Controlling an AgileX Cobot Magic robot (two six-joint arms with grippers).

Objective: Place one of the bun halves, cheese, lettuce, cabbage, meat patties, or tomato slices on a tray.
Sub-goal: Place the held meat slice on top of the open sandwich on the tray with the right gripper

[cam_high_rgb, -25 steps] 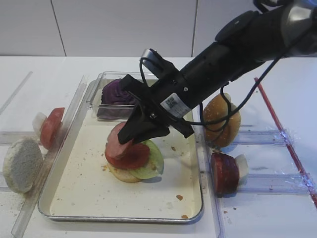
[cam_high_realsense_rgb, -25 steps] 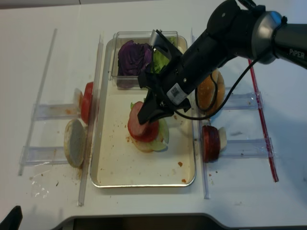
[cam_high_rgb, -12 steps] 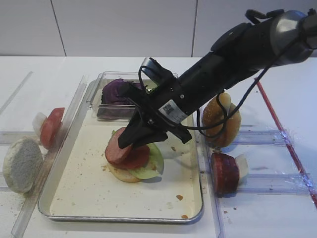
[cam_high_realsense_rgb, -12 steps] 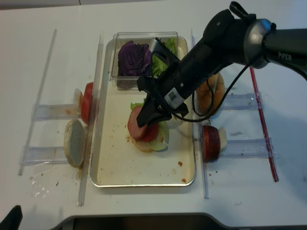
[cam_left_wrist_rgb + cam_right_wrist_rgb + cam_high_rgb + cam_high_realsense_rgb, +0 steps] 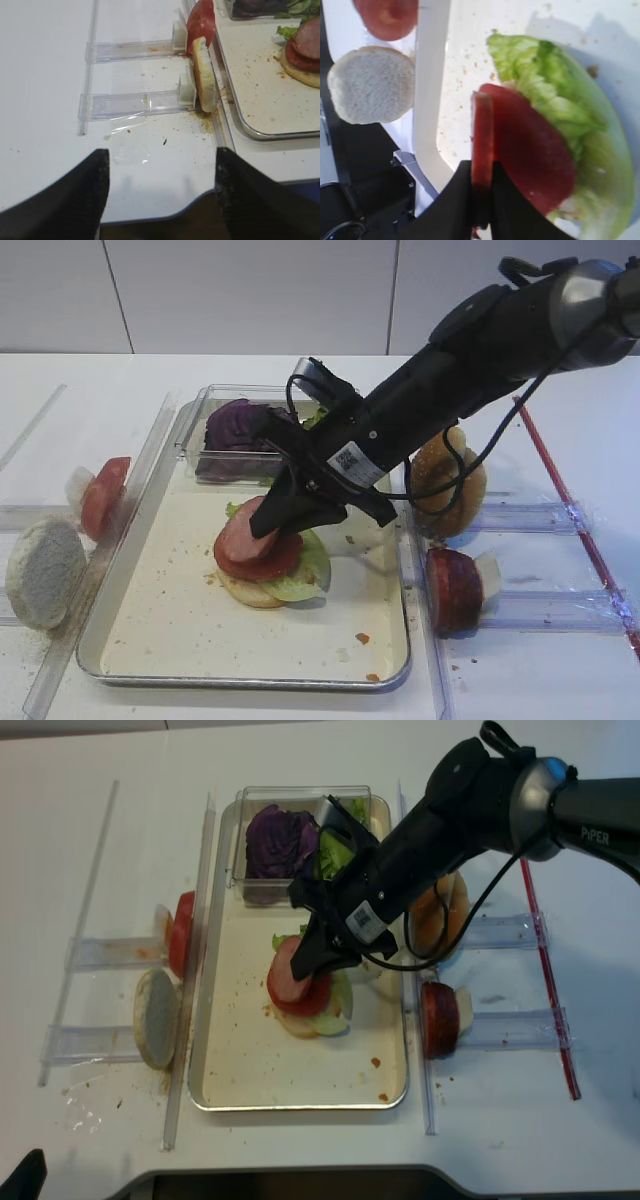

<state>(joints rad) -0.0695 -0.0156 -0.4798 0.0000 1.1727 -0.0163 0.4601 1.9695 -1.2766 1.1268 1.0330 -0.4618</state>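
So there's a pink-brown round meat patty (image 5: 243,536) tilted up on edge over a red tomato slice (image 5: 268,562), frilly green lettuce (image 5: 308,562) and pale bun half (image 5: 245,591), stacked mid cream metal-rimmed tray (image 5: 180,640).

a lab bench: white table (image 5: 300,780), clear plastic racks (image 5: 100,952), robot arm (image 5: 470,800).

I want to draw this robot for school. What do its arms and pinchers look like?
The right arm is thick, round and black with a shiny grey joint, white lettering in the overhead view, a white sticker with a square code, and a loose black cable. Its right gripper has slim black fingers. The left gripper shows only two wide, dark, blurry fingers.
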